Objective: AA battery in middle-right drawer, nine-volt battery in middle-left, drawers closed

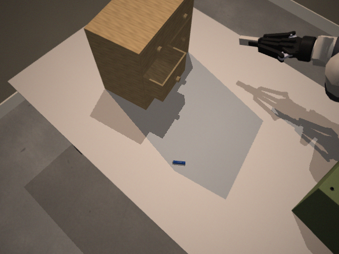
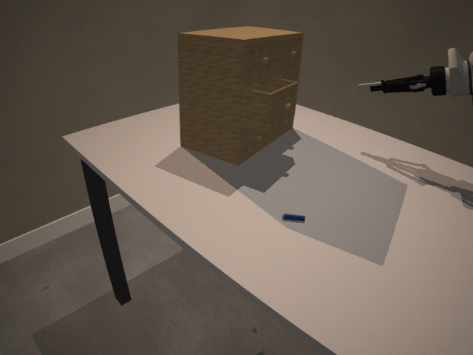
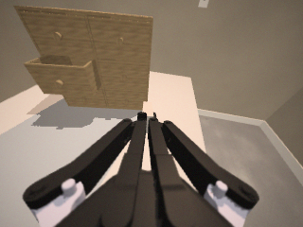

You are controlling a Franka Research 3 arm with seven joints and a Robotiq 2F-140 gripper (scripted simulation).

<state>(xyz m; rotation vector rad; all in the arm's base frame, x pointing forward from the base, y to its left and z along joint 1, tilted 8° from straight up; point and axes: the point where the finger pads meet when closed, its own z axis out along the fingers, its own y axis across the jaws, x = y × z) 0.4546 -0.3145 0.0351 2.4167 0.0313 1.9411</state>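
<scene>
The wooden chest [image 1: 139, 46] stands at the far side of the table; it also shows in the exterior view [image 2: 239, 92] and the wrist view [image 3: 90, 61]. Its middle-row left drawer [image 1: 164, 69] [image 3: 59, 78] is pulled out part way; the other drawers look pushed in. The blue AA battery [image 1: 178, 162] [image 2: 293, 217] lies on the table at the near edge of the chest's shadow. I see no nine-volt battery in any view. My gripper [image 1: 243, 41] [image 2: 364, 87] [image 3: 147, 108] hovers level in the air right of the chest, fingers pointing toward its front, shut and empty.
The chest's shadow [image 1: 207, 131] lies on the table in front of it. A green box [image 1: 323, 205] stands at the right near edge. The shadow's edge runs close to the battery's near side.
</scene>
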